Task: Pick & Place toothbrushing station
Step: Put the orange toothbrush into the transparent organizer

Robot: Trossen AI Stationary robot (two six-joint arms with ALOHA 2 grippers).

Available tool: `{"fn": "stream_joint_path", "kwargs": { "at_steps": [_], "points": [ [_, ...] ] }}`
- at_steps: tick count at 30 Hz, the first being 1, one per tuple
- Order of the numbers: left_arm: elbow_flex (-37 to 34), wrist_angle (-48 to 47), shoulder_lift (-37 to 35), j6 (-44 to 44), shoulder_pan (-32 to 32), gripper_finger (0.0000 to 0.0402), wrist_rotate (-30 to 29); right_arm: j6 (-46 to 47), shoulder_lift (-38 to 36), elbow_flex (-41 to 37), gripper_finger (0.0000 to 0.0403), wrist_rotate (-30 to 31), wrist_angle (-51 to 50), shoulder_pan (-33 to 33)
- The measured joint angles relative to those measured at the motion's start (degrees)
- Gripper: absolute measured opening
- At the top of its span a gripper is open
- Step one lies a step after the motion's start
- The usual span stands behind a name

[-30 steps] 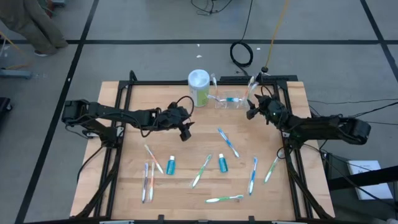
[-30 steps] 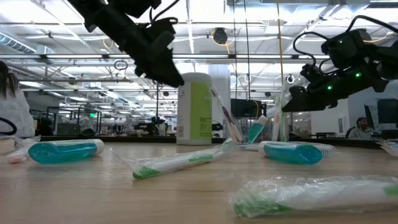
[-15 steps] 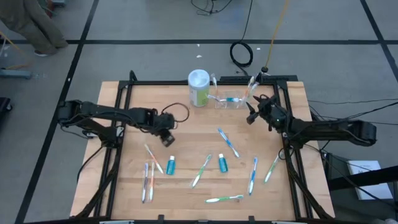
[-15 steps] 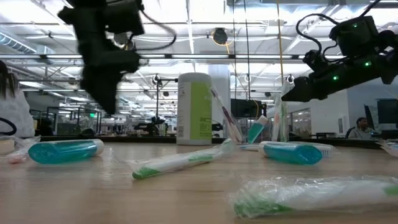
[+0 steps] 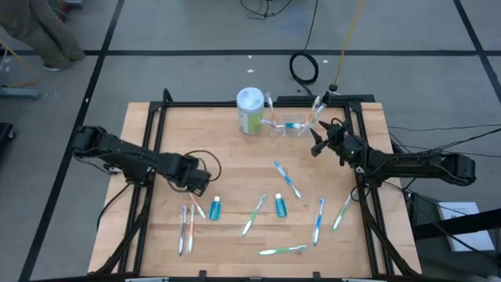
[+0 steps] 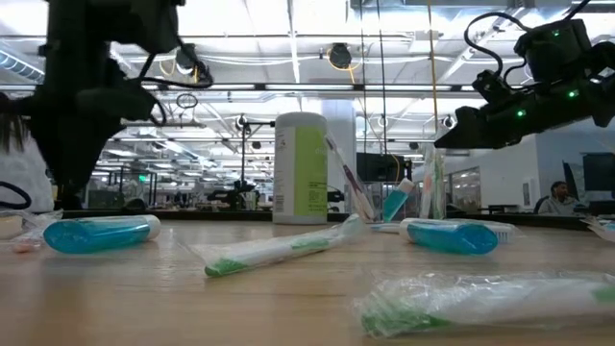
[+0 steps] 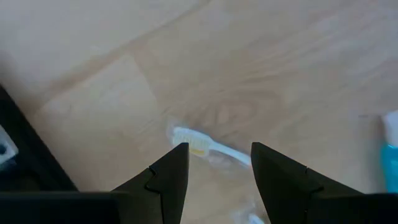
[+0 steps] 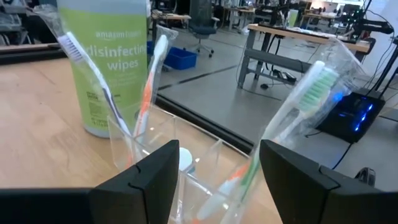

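While the toothbrushing station (image 5: 291,126) sits at upper centre, beside the wipes canister (image 5: 250,110), the left gripper (image 7: 214,163) hangs parted and empty over a wrapped toothbrush (image 7: 205,145), apparently to grasp it; the right gripper (image 8: 214,162) waits open and empty facing the station's slots.

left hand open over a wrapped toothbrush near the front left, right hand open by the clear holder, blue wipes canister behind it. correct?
One error: the wipes canister is green and white, not blue, as the right wrist view shows. The rest holds: left hand open over the wrapped toothbrush, right hand open by the clear holder.
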Motion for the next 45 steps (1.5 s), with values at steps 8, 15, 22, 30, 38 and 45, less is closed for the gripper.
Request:
{"fn": "stream_joint_path", "kwargs": {
  "at_steps": [8, 15, 22, 30, 38, 45],
  "points": [
    [-8.59, 5.46, -0.02, -9.67, -2.08, 0.0177, 5.22, 0.00, 0.00, 0.00, 0.0214, 0.02, -0.21, 0.00],
    [-12.33, 18.23, -0.07, -6.26, -0.52, 0.0177, 3.61, -1.79, 0.00, 0.00, 0.0212, 0.20, 1.49, -0.05],
    [-12.39, 29.46, -0.04, 2.63, 2.78, 0.0177, -2.32, -2.00, 0.00, 0.00, 0.0212, 0.22, 5.64, -0.05],
    [-12.35, 42.86, -0.04, 14.06, 6.24, 0.0177, -2.16, -2.42, 0.00, 0.00, 0.0212, 0.07, 5.82, -0.05],
    [-12.14, 41.36, 4.09, 13.40, 5.74, 0.0177, 1.89, -0.90, 0.02, 0.00, 0.0212, -0.17, 5.45, 0.08],
    [-11.98, 42.36, 6.80, 19.96, 5.12, 0.0176, 0.69, -0.50, 0.09, 0.00, 0.0212, -0.19, 5.62, 0.08]
  ]
}}
